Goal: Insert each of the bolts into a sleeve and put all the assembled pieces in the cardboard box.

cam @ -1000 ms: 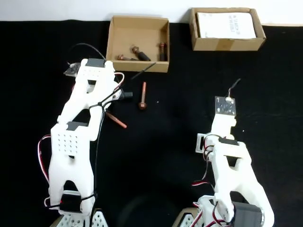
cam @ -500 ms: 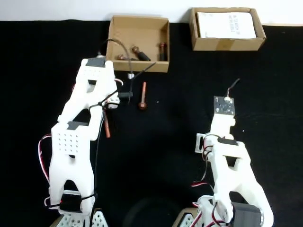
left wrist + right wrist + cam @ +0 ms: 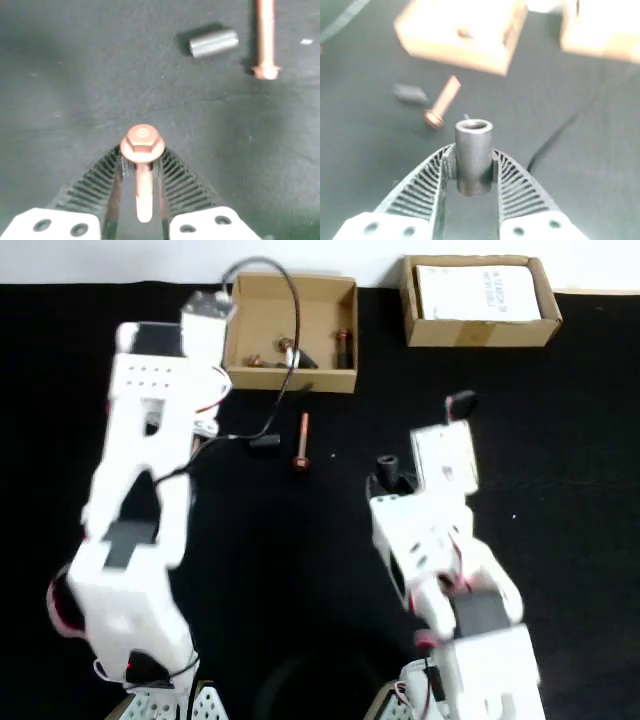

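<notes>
The left gripper (image 3: pixel 142 157) is clenched on a bolt (image 3: pixel 143 145), its ribbed fingers (image 3: pixel 107 175) pressed against the shank just under the six-sided head, which points away from the wrist; the right gripper (image 3: pixel 473 155) grasps a dark sleeve (image 3: pixel 474 160) across its middle, the open end pointing away from the wrist; a second bolt (image 3: pixel 302 440) lies loose on the black table (image 3: pixel 330 570), with another sleeve (image 3: pixel 265 441) just beside it, not touching; both lie near the front wall of the cardboard box (image 3: pixel 290 380), which holds several assembled pieces (image 3: pixel 295 352); a second box (image 3: pixel 480 332) holding white paper (image 3: pixel 478 292) stands well apart.
</notes>
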You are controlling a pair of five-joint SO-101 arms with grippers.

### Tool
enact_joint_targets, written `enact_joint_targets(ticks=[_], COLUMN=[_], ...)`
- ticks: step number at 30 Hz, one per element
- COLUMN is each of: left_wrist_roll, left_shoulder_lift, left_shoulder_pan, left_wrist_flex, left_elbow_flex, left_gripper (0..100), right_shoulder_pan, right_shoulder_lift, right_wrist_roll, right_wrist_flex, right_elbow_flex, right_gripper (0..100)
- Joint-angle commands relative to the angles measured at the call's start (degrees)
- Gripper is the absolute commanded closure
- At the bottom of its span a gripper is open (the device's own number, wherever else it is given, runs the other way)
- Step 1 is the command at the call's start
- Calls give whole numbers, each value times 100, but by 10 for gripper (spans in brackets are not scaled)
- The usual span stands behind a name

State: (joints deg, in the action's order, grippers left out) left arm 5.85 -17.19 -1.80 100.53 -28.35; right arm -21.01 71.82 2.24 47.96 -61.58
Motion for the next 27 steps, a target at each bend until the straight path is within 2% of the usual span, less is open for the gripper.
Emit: enact_joint_targets(ticks=[1,3,7,9,16,19,21,23,27], left_wrist_roll=[273,325,281,281,264,-220,-826,-1310,-1547], left_shoulder_lift=[2273,3240,5007,5701,7037,7222,7187,7108,6703], left_shoulder_pan=[295,365,409,602,1578,1895,2035,2211,2607], left_wrist_flex=[-53,-396,-1574,-2171,-4167,-4791,-5020,-5160,-5073], left_elbow_flex=[716,1270,2431,3064,5218,5560,5534,5534,5543], left_gripper=[992,992,992,992,991,991,991,991,991], right_shoulder_pan=[-576,-910,-1393,-1446,-1464,-1464,-1464,-1464,-1464], right_shoulder_lift=[1534,2088,2633,2677,2659,2668,2668,2642,2457], right_wrist_roll=[-62,-202,-1363,-1679,-1521,-1020,-914,-932,-923], right_wrist_flex=[400,629,655,470,-2044,-2782,-3354,-3486,-3459], right_elbow_flex=[286,277,-233,-787,-2853,-3732,-4145,-4259,-4259], right_gripper=[992,992,992,992,992,992,992,992,992])
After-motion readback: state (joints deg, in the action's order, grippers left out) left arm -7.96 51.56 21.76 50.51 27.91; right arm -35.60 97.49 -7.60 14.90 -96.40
